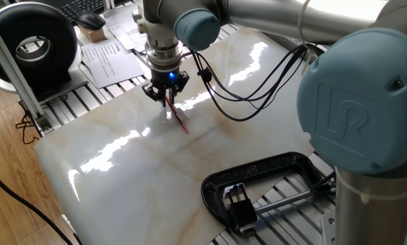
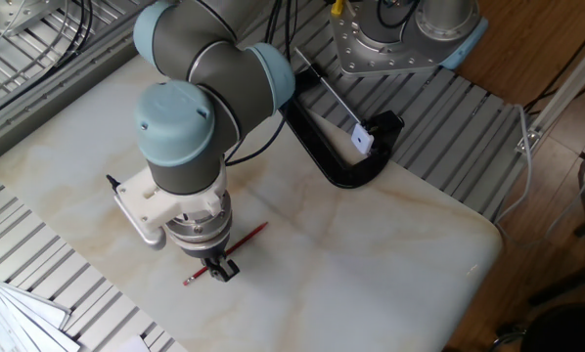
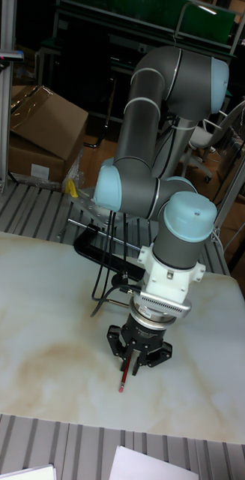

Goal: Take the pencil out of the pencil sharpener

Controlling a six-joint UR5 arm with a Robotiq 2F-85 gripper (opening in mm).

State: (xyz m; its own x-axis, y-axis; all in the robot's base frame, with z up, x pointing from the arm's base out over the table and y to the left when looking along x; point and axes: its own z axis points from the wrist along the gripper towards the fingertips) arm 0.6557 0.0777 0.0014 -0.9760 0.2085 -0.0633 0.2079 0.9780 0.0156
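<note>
The red pencil (image 2: 246, 239) lies flat on the marble slab (image 2: 371, 254), out of the pencil sharpener; it also shows in both fixed views (image 1: 182, 122) and in the tall view (image 3: 124, 379). My gripper (image 2: 221, 267) points straight down over the pencil's middle (image 1: 167, 96) (image 3: 135, 361). Its fingers stand a little apart on either side of the pencil, and none visibly presses on it. The pencil sharpener (image 1: 239, 202) is a small black block held in the jaws of the black C-clamp (image 1: 271, 170) at the slab's edge, far from the gripper.
The C-clamp (image 2: 317, 147) with its silver screw rod sits on the ribbed metal table beside the slab. Papers (image 1: 111, 58) and a black round device (image 1: 33, 44) lie beyond the slab. My black cables (image 1: 244, 88) hang over the slab.
</note>
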